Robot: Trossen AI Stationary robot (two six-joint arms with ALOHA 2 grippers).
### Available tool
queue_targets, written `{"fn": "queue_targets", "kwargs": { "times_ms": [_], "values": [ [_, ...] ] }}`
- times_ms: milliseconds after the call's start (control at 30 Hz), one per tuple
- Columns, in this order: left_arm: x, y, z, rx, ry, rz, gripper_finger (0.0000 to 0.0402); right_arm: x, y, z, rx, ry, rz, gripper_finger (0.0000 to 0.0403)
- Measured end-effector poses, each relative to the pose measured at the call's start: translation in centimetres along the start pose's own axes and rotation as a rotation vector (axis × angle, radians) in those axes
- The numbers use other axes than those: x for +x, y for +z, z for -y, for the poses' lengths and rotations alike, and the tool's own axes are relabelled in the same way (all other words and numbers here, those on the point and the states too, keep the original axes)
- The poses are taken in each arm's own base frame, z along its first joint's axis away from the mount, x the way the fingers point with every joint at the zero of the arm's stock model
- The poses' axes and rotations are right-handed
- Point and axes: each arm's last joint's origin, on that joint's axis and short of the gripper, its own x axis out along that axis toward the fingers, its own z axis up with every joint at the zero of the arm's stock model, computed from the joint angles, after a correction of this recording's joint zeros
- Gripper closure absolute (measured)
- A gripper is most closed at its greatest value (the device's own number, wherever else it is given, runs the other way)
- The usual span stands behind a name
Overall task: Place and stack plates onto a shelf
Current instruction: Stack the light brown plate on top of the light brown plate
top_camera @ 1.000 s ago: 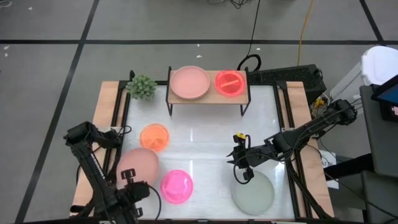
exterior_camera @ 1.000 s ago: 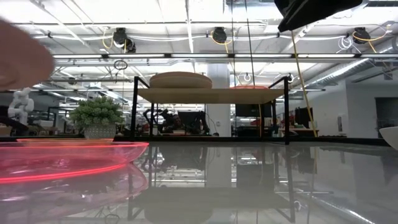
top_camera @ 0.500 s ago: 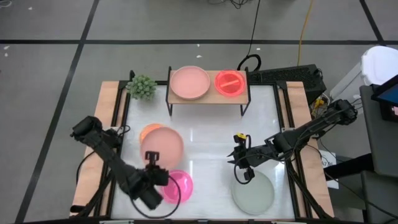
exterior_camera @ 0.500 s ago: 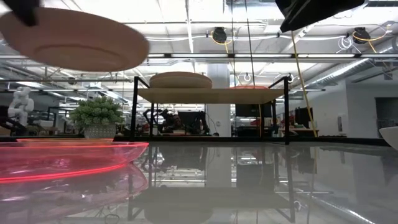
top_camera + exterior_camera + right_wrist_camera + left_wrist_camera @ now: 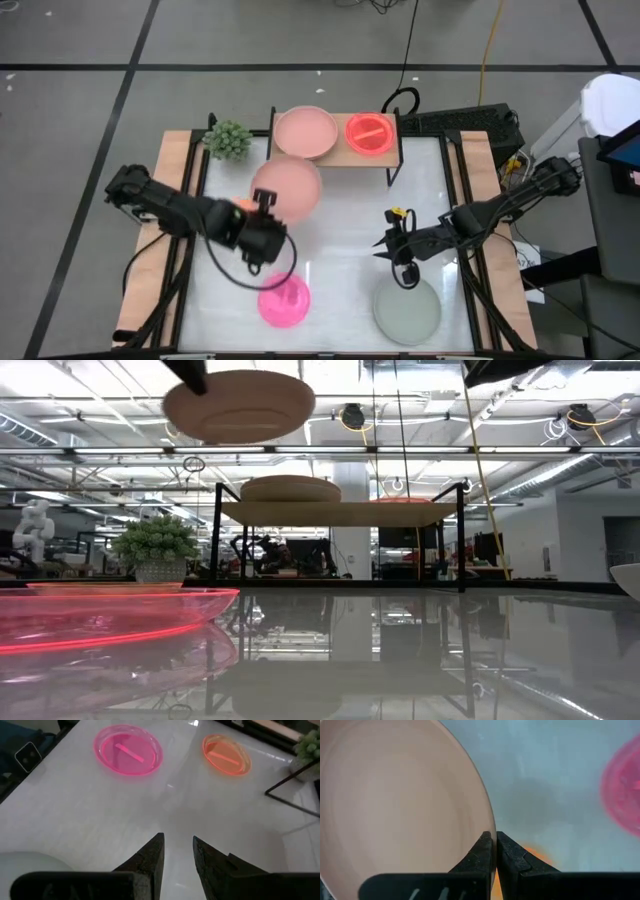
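- White and glossy, the table (image 5: 330,245) sits under a bright workshop ceiling, with the small wooden shelf (image 5: 337,152) at its far edge as the landmark.
- On the shelf a stack of large pink plates (image 5: 305,132) fills the half nearer the potted plant (image 5: 229,139), and a red-orange see-through plate (image 5: 370,132) lies on the other half.
- Left gripper (image 5: 266,203) is clamped on the rim of a dusty pink plate (image 5: 287,187), carrying it in the air just in front of the shelf; from table level it hangs higher than the shelf top.
- Step in hand, as I judge it: bringing this plate over to stack it on the pink pile.
- Next move calls for a short reach onward until the plate is centred over the pile, then a level descent before letting go; a tilted or off-centre release could slide it off.
- Right gripper (image 5: 403,262) waits well in front of the shelf, high over the table beyond the shelf-side edge of a grey-green plate (image 5: 407,309), jaws partly apart and holding nothing.
- A magenta plate (image 5: 284,301) lies on the table well in front of the shelf; a small orange plate (image 5: 226,756) lies nearer the shelf.
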Motion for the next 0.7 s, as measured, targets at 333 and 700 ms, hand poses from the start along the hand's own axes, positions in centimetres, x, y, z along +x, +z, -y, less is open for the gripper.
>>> {"fn": "queue_targets", "kwargs": {
  "times_ms": [333, 700],
  "values": [
    [2.9, -0.2, -7.6, 0.096, 0.078, 0.018, 0.0391, -1.0, 0.0, 0.4, -0.067, -0.030, 0.016, 0.0314],
    [5.4, -2.1, -14.6, 0.063, 0.071, 0.073, 0.0391, -1.1, -0.1, 0.5, -0.154, -0.035, 0.013, 0.0314]
  ]
}}
